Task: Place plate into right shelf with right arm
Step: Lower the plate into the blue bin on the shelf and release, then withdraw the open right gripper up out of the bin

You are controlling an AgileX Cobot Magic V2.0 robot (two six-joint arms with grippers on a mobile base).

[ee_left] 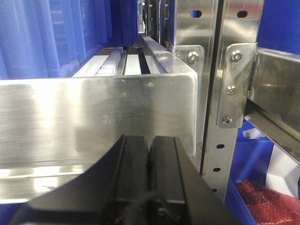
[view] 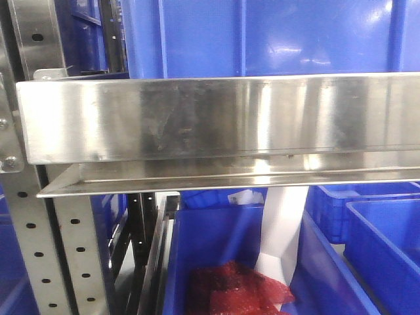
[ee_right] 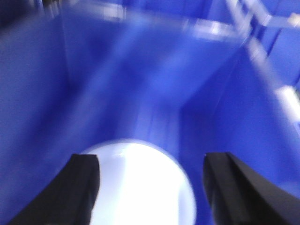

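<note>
The white round plate [ee_right: 145, 187] lies on the floor of a blue bin [ee_right: 117, 84] in the right wrist view, which is blurred. My right gripper [ee_right: 152, 161] is open, its two black fingers [ee_right: 82, 187] standing apart on either side of the plate, above it and not touching it. The stainless-steel shelf shows in the front view as a broad brushed front lip [view: 216, 115] with blue bins above and below. My left gripper [ee_left: 149, 140] is shut and empty, close to the steel shelf lip [ee_left: 93, 117].
Perforated steel uprights [view: 46, 256] stand at the left of the front view and at the right of the left wrist view [ee_left: 220, 93]. A lower blue bin [view: 230, 262] holds red bubble wrap [view: 236, 289] and white paper [view: 282, 230]. More blue bins [view: 387, 236] stand to the right.
</note>
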